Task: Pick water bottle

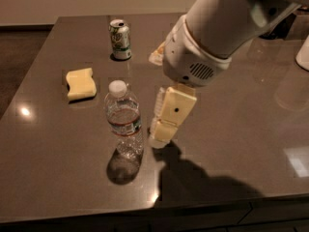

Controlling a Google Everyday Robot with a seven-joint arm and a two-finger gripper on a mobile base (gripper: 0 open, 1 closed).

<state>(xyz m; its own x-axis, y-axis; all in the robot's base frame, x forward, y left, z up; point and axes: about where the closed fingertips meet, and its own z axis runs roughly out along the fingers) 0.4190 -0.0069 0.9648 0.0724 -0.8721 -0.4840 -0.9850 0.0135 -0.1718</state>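
Standing upright on the table (256,129), the water bottle (124,121) has the gripper (166,117) hanging just beside it at 3 o'clock; that gripper is fully open.

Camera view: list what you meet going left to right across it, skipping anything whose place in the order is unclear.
sponge → water bottle → tool, which hangs from the arm just right of the water bottle.
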